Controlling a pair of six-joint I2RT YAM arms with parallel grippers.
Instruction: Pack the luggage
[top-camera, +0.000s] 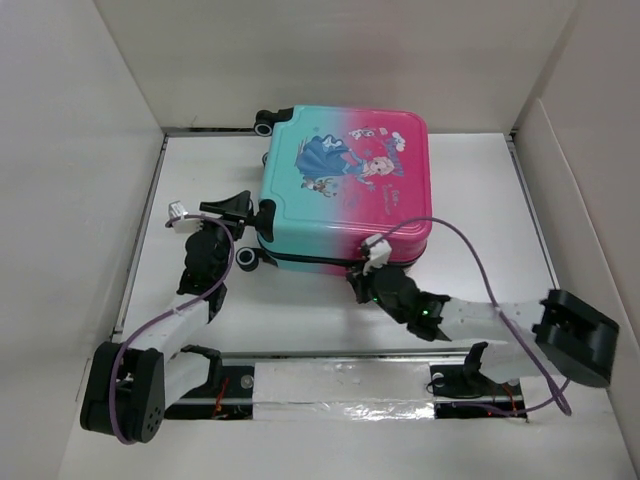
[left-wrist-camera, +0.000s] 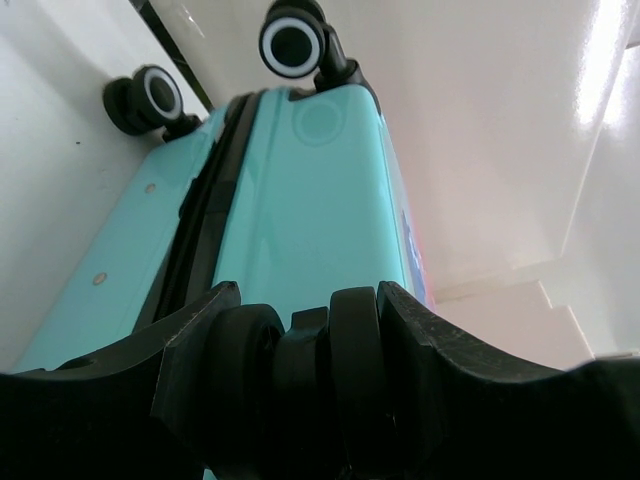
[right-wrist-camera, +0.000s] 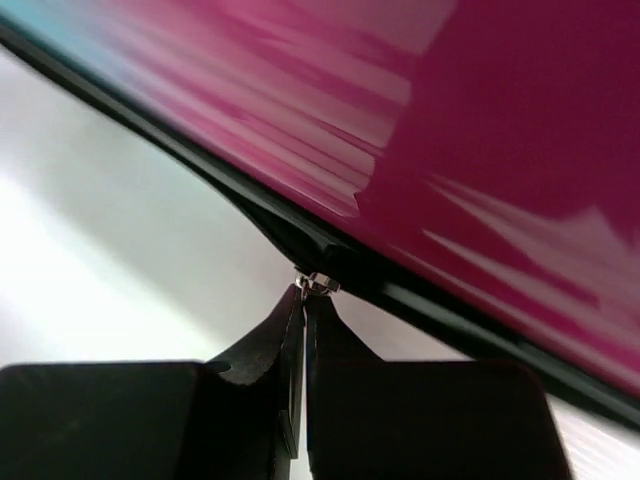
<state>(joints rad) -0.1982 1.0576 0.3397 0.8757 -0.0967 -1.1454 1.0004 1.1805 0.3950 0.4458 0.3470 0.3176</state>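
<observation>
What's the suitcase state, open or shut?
Shut: suitcase lies flat, halves meeting along black seam; right tool pinches the zipper pull. Fully zipped: cannot tell.

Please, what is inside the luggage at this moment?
Its contents cannot be seen: the luggage lies closed, only the printed shell and black seam showing. The right end effector pinches the zipper pull there; the left end effector clamps a wheel.

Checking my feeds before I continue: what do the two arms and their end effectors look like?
The left arm and right arm both have black joints with white links between. A purple cable loops along each to a white plug near the wrist. A green light glows on the right forearm. The left end effector and right end effector have matte black, tapering fingers.
</observation>
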